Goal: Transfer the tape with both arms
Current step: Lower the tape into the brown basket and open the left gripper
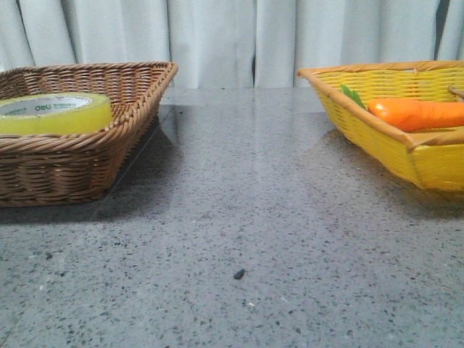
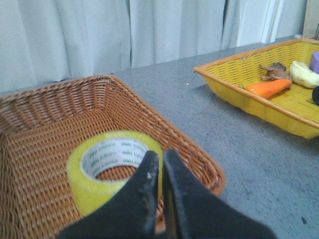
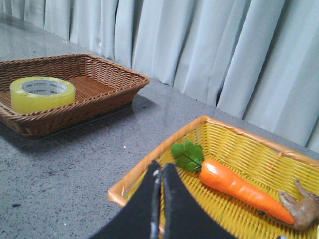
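Observation:
The yellow tape roll (image 1: pixel 54 114) lies flat in the brown wicker basket (image 1: pixel 138 80) at the left of the table. It also shows in the left wrist view (image 2: pixel 92 184) and far off in the right wrist view (image 3: pixel 42 93). My left gripper (image 2: pixel 160 154) is shut and empty, hovering above the basket just in front of the tape's near rim. My right gripper (image 3: pixel 159 169) is shut and empty, above the near corner of the yellow basket (image 3: pixel 164 144). Neither gripper shows in the front view.
The yellow basket (image 1: pixel 362 116) at the right holds an orange carrot (image 1: pixel 417 114) with green leaves, a brown ginger-like piece (image 3: pixel 301 206) and other items (image 2: pixel 305 73). A small dark speck (image 1: pixel 238 274) lies on the grey stone table between the baskets. Curtains hang behind.

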Controlling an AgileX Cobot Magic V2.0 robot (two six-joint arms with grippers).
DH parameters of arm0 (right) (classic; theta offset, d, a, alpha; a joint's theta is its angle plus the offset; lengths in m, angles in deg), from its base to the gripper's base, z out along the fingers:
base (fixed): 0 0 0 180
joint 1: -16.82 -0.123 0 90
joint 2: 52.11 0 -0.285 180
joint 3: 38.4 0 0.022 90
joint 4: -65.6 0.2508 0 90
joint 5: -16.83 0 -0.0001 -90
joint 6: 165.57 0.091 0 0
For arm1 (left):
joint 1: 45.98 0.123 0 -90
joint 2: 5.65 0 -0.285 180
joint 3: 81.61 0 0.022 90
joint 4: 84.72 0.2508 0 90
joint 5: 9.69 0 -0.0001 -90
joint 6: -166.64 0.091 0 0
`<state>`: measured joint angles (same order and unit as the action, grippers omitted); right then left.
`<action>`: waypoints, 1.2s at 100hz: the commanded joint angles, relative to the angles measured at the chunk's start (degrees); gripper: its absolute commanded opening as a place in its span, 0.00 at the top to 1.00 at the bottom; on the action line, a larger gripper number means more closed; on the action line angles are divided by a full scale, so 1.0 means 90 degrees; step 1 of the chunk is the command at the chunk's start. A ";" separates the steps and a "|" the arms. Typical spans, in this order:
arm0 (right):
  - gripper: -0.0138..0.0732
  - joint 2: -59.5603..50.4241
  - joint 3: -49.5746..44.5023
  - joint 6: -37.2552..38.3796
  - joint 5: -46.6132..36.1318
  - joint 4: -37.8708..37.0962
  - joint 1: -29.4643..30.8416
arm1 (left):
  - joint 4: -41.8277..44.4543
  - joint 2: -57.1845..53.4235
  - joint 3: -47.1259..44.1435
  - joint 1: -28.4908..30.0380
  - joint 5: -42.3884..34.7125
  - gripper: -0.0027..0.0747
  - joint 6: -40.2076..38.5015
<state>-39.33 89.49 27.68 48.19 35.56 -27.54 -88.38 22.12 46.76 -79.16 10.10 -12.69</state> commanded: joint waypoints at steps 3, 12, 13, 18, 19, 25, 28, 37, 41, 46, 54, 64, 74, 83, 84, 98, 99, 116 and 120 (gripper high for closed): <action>0.92 -0.0161 -0.0139 0.0040 -0.0622 -0.0281 -0.0009 | -0.0175 -0.0489 -0.0294 0.0015 -0.0586 0.99 -0.0074; 0.92 -0.0288 -0.0304 0.0040 -0.0622 -0.0281 -0.0009 | -0.0175 -0.0900 -0.0643 0.0015 -0.0586 0.99 -0.0074; 0.92 -0.0283 -0.0323 0.0040 -0.0622 -0.0281 -0.0009 | -0.0175 -0.0951 -0.0664 0.0015 -0.0586 0.99 -0.0074; 0.92 -0.0314 -0.0369 0.0040 -0.0604 -0.0281 -0.0009 | -0.0188 -0.1112 -0.0782 0.0015 -0.0586 0.99 -0.0038; 0.92 -0.0314 -0.0369 0.0040 -0.0604 -0.0281 -0.0009 | -0.0188 -0.1129 -0.0813 0.0015 -0.0586 0.99 -0.0038; 0.92 -0.0314 -0.0387 0.0040 -0.0604 -0.0281 -0.0009 | -0.0188 -0.1229 -0.0914 0.0015 -0.0586 0.99 -0.0038; 0.92 -0.0314 -0.0387 0.0040 -0.0604 -0.0281 -0.0009 | -0.0188 -0.1238 -0.0951 0.0015 -0.0586 0.99 -0.0038; 0.92 -0.0314 -0.0387 0.0040 -0.0604 -0.0281 -0.0009 | -0.0188 -0.1238 -0.1069 0.0015 -0.0563 0.99 -0.0038; 0.92 -0.0314 -0.0387 0.0040 -0.0604 -0.0281 -0.0009 | -0.0188 -0.1238 -0.1122 0.0015 -0.0563 0.99 -0.0038; 0.92 -0.0314 -0.0387 0.0040 -0.0604 -0.0281 -0.0009 | -0.0188 -0.1238 -0.1169 0.0015 -0.0563 0.99 -0.0038; 0.92 -0.0314 -0.0387 0.0040 -0.0604 -0.0281 -0.0009 | -0.0188 -0.1238 -0.1251 0.0015 -0.0563 0.99 -0.0038; 0.92 -0.0314 -0.0387 0.0040 -0.0604 -0.0281 -0.0009 | -0.0188 -0.1238 -0.1278 0.0015 -0.0548 0.99 -0.0038; 0.92 -0.0314 -0.0387 0.0040 -0.0604 -0.0281 -0.0009 | -0.0188 -0.1238 -0.1327 0.0015 -0.0593 0.99 -0.0038; 0.92 -0.0314 -0.0387 0.0040 -0.0604 -0.0281 -0.0009 | -0.0076 -0.1273 -0.1461 0.0015 -0.0688 0.99 -0.0038; 0.92 -0.0314 -0.0387 0.0040 -0.0604 -0.0281 -0.0009 | -0.0017 -0.1270 -0.1476 0.0031 -0.0713 0.99 -0.0038; 0.92 -0.0314 -0.0387 0.0040 -0.0604 -0.0281 -0.0009 | 0.0210 -0.1455 -0.1860 0.0459 -0.1349 0.99 -0.0074; 0.92 -0.0314 -0.0387 0.0040 -0.0604 -0.0281 -0.0009 | 0.0198 -0.1474 -0.1905 0.0488 -0.1420 0.99 -0.0074; 0.92 -0.0314 -0.0387 0.0040 -0.0604 -0.0281 -0.0009 | 0.0188 -0.2135 -0.2490 0.1386 -0.1672 0.99 -0.0038; 0.92 -0.0314 -0.0387 0.0040 -0.0604 -0.0281 -0.0009 | 0.0188 -0.2254 -0.2643 0.1603 -0.1672 0.99 -0.0038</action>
<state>-42.95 84.71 27.84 47.20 34.68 -27.54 -86.69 3.41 23.62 -68.35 0.36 -12.85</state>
